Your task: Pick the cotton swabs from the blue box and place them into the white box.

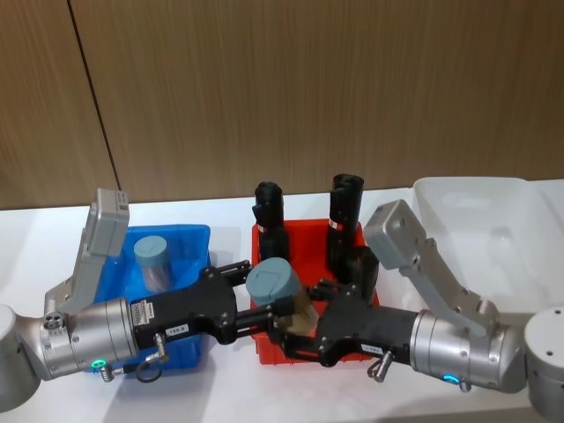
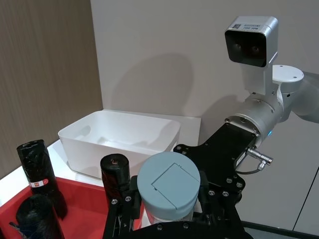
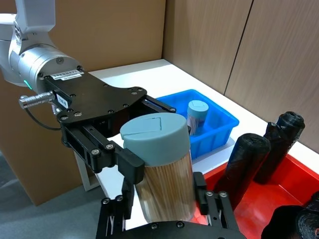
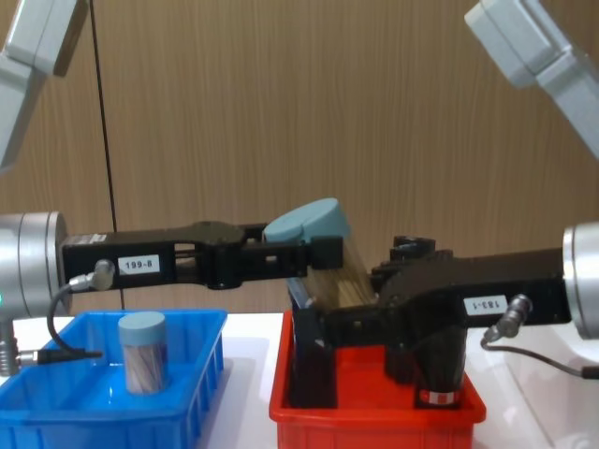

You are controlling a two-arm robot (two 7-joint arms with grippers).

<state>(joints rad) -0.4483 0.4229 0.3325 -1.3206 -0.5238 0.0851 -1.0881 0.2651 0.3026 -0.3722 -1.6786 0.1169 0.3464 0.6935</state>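
Jointly, left pincer [image 1: 262,291] and right pincer [image 1: 298,317] (both horizontal) around cotton swabs [image 1: 275,282]

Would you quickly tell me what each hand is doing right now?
Left hand: closed on the cotton swab jar, near its lid.
Right hand: closed on the same jar, lower down.

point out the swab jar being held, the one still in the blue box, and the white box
held swab jar [image 1: 273,284]: head view, on its lid
second swab jar [image 1: 152,254]: head view, on its lid, inside the blue box [image 1: 181,231]
white box [image 2: 84,154]: left wrist view, on its near outer wall
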